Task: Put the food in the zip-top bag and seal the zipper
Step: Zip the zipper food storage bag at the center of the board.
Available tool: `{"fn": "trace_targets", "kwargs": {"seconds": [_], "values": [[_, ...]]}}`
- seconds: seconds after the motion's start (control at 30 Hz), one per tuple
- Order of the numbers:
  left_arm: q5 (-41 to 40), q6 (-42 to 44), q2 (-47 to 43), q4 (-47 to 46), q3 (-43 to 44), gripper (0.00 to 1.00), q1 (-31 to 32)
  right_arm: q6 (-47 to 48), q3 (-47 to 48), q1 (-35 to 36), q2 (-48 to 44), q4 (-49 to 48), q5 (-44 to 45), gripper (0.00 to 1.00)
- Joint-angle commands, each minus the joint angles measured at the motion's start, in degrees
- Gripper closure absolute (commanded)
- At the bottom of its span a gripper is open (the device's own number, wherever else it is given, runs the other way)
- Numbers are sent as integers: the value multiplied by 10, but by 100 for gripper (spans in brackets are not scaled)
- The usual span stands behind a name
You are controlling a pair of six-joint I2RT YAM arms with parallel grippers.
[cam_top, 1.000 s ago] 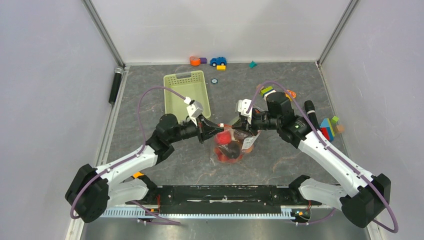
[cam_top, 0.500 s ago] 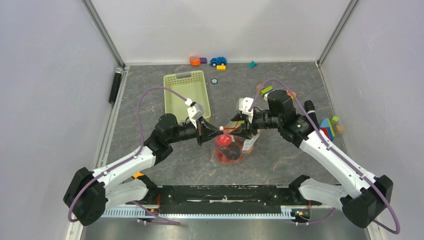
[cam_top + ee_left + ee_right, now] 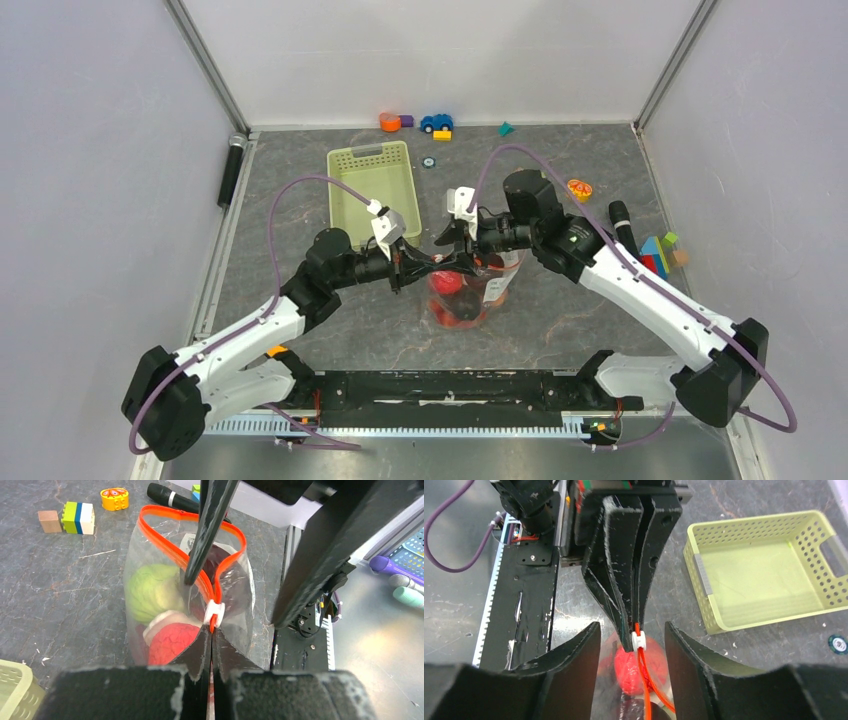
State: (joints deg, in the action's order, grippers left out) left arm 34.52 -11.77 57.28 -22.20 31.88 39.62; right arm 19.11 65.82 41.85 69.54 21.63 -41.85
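Currently: clear plastic zip-top bag [image 3: 465, 298] at mid-table [image 3: 560, 330], between both tools, holding round green cabbage [image 3: 150, 590] and red toy fruit [image 3: 170, 645]. Grip: left tool [image 3: 211, 642] clenched on orange-red zipper strip [image 3: 227, 562], just behind white slider [image 3: 214, 613]; right tool [image 3: 632, 630] released, fingers straddling the slider. Bag's base is hidden behind the left tool's fingers.

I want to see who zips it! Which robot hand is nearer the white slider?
Left. The left gripper is shut on the zipper right against the white slider; the right gripper is open, a finger each side, not touching.
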Motion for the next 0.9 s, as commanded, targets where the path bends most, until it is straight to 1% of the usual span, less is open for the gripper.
{"fn": "trace_targets", "kwargs": {"seconds": [0.0, 0.07, 0.4, 0.53, 0.7, 0.8, 0.87], "values": [[-10, 26, -18, 1, 23, 98, 1, -5, 34, 12, 15, 23, 30, 48], [-13, 27, -19, 4, 23, 98, 1, -3, 34, 15, 18, 27, 36, 50], [-17, 25, -20, 4, 22, 98, 1, 5, 34, 21, 23, 46, 50, 69], [-19, 25, -18, 5, 22, 98, 1, 8, 37, 23, 26, 51, 49, 84], [-21, 25, -20, 3, 21, 98, 1, 16, 41, 25, 33, 62, 49, 89], [-28, 24, -21, 2, 20, 98, 1, 21, 41, 30, 35, 66, 44, 94], [-35, 22, -22, 1, 20, 98, 1, 23, 40, 33, 36, 68, 40, 94]]}}
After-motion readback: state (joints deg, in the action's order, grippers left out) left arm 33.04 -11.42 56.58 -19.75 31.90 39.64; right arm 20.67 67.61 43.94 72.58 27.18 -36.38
